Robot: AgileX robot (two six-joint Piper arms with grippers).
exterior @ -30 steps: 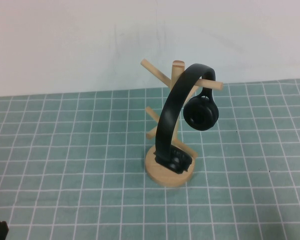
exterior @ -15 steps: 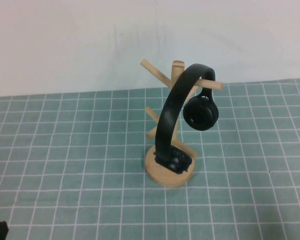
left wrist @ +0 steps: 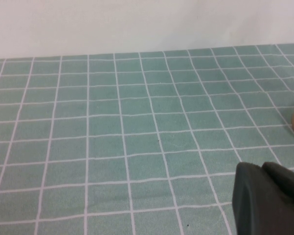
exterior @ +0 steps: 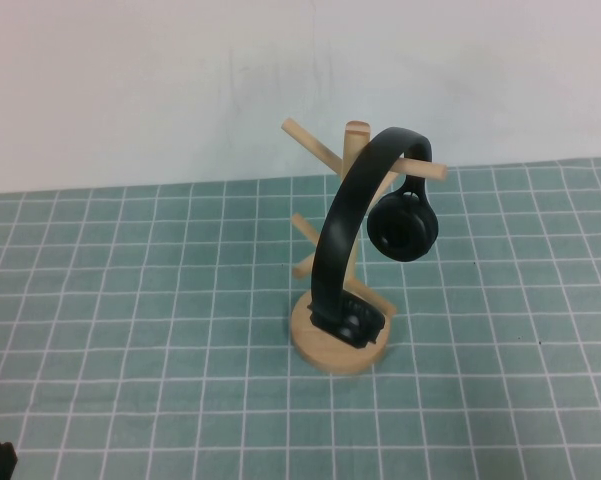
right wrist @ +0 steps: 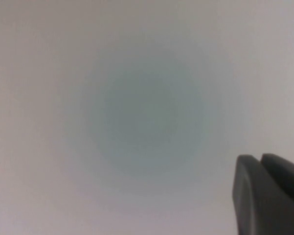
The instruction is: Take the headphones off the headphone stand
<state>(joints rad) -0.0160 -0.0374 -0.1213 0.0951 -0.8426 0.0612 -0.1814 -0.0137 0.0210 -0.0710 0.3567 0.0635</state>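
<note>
Headphones [exterior: 352, 225] hang on headphone stand [exterior: 337, 345] | left pincer [left wrist: 269, 198] clenched, over table [left wrist: 112, 127] | right pincer [right wrist: 269, 193] clenched, clear of stand

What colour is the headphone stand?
Light natural wood; the headphone stand shows best in the high view.

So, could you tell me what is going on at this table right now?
Nothing is being handled yet. The headphones hang on the headphone stand in the middle of the checked table mat, band hooked over an upper peg, one ear cup resting on the round base. The left gripper sits low at the table's near left corner, off to the stand's side. The right gripper faces only a blank surface, away from the stand.
</note>
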